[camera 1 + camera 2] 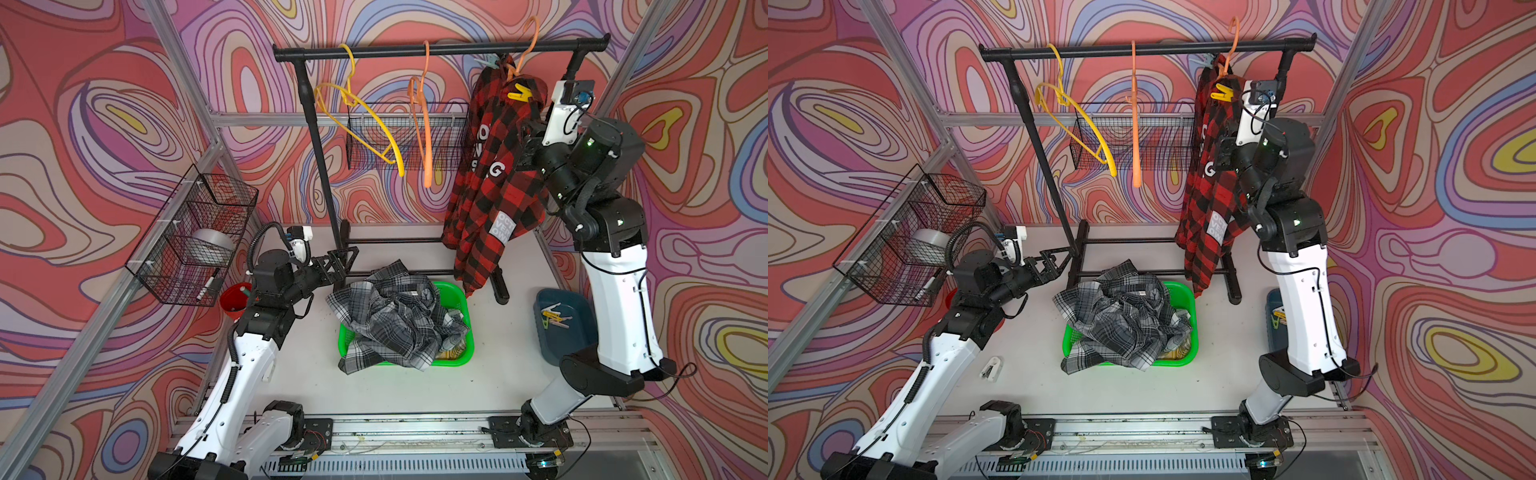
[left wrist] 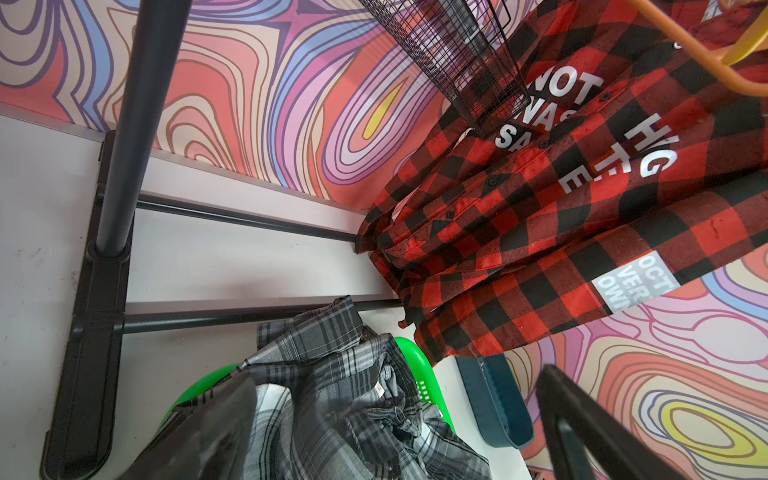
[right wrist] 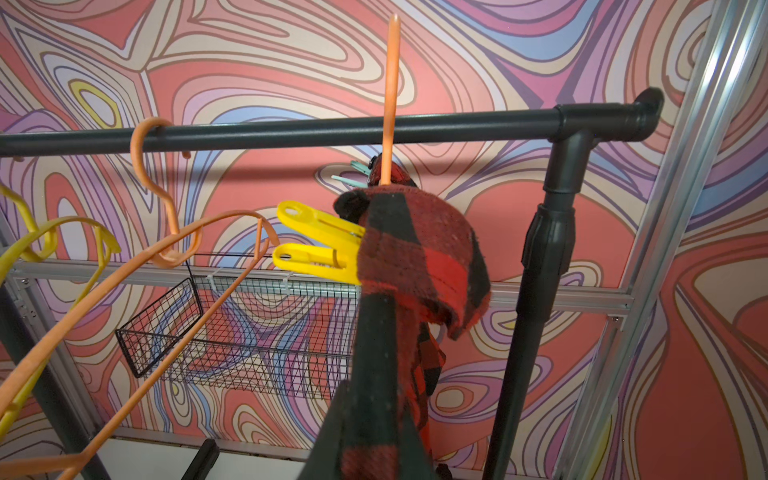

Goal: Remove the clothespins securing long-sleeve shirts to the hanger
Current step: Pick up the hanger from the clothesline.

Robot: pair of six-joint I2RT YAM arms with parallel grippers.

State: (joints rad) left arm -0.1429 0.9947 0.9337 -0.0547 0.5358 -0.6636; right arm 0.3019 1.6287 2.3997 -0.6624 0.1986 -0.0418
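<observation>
Yellow plastic clothespin (image 3: 320, 245) needs its handles squeezed later, we judge; right gripper (image 1: 527, 132) clenches red-black checked flannel shirt (image 1: 490, 199), left gripper (image 1: 345, 264) gapes empty.

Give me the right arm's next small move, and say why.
Probably keep the right gripper shut and lower the shirt with its hanger, already lifted off the rail. The gripper is shut against the red shirt, just below the yellow clothespin. The pin clips the shirt to the orange hanger, and its handles stick out free. A teal pin behind it is also clipped on.
</observation>
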